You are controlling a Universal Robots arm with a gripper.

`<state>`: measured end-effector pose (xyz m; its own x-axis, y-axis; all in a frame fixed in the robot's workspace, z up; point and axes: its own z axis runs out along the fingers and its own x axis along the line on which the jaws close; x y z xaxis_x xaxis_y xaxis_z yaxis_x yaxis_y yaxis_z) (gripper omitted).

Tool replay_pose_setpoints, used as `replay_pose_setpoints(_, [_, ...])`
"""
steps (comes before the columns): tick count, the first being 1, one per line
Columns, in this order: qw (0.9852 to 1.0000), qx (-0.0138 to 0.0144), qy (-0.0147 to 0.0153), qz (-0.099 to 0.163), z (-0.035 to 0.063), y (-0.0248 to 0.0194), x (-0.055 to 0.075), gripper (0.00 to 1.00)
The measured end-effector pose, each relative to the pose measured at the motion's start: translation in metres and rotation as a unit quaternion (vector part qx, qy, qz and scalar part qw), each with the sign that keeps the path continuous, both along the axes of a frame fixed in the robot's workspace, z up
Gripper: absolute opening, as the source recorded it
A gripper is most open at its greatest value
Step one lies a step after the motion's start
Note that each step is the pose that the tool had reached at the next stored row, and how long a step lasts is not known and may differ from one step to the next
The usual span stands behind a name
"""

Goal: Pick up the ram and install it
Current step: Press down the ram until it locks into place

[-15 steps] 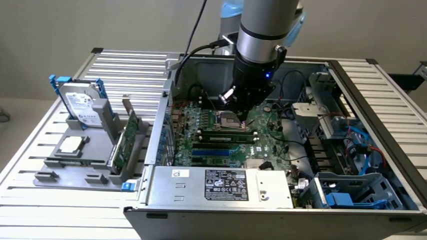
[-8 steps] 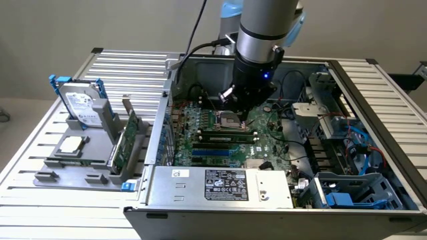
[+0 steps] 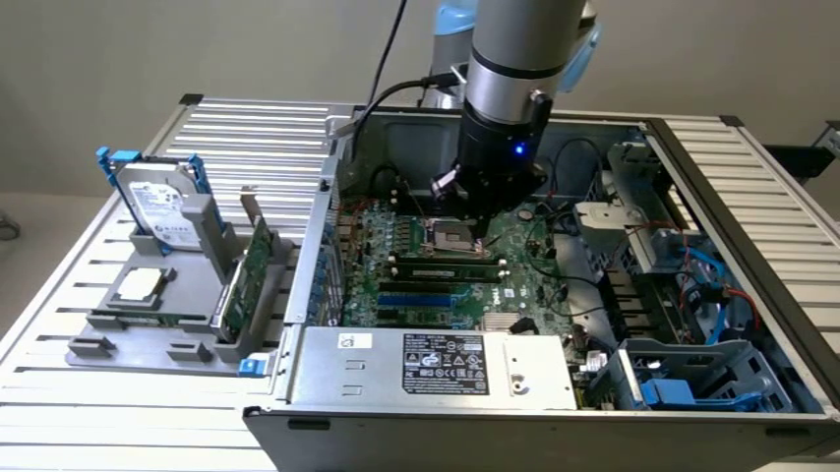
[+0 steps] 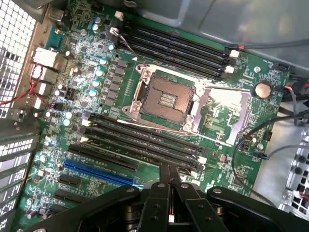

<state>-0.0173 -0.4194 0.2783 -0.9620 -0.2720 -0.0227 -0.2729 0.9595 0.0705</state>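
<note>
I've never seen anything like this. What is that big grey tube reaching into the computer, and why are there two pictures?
The grey tube is a robot arm. At its tip is a hand with two thin fingers, here pressed together with nothing visible between them. One picture comes from a camera standing off the arm and shows the whole scene; the other comes from a camera on the arm's wrist, looking down past the fingers. The arm reaches into an open computer case lying on a slatted metal table. Inside is the green motherboard, with an empty square processor socket and rows of long black memory slots; the hand hovers just above those. On the exterior view's left, a grey holder carries a silver hard drive with blue rails and a green card.
</note>
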Motion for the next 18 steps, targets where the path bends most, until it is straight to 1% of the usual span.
replay_pose_setpoints(5, [0.9994, 0.0000, 0.0000, -0.034, 0.0000, 0.0000, 0.0000, 0.11])
replay_pose_setpoints(11, [0.9976, -0.0002, 0.0000, -0.069, 0.0001, 0.0000, -0.0001, 0.11])
replay_pose_setpoints(14, [0.9968, -0.0016, -0.0001, -0.080, 0.0001, 0.0000, -0.0009, 0.11])
replay_pose_setpoints(18, [0.9959, -0.0052, -0.0004, -0.090, 0.0000, 0.0000, -0.0036, 0.11])
